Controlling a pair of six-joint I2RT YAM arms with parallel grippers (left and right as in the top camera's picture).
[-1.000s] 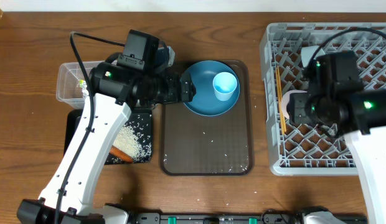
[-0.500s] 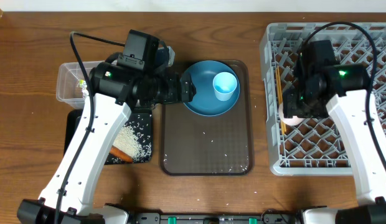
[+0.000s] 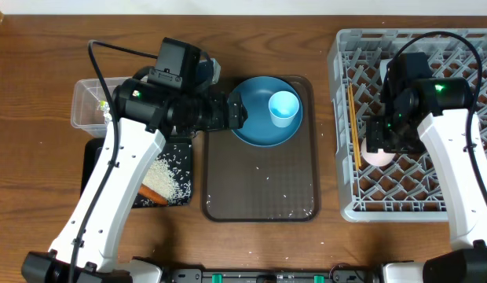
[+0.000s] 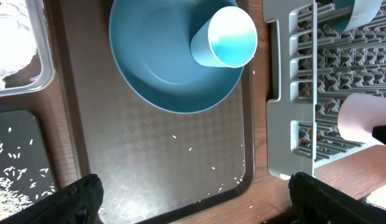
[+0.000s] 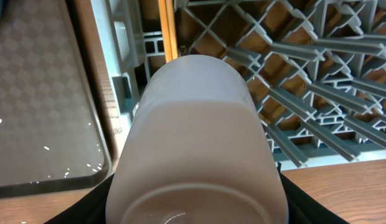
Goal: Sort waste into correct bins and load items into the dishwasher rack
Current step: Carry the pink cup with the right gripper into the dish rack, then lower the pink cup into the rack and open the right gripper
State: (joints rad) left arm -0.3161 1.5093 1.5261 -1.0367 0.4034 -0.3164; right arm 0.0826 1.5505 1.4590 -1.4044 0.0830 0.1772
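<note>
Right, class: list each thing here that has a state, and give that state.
Left gripper: open, empty.
Right gripper: shut on the pink cup.
Pink cup: held over the rack's left side.
Light blue cup: upright on the blue plate.
Chopsticks: lying in the rack.
Black tray: holds rice and a carrot.

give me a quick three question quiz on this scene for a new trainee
1. True or false: the blue cup stands on the blue plate.
2. Which hand holds the pink cup? A left, B right, C neither.
3. Fill in: the chopsticks lie in the ____.
Key: 1 true; 2 B, the right hand; 3 rack.
</note>
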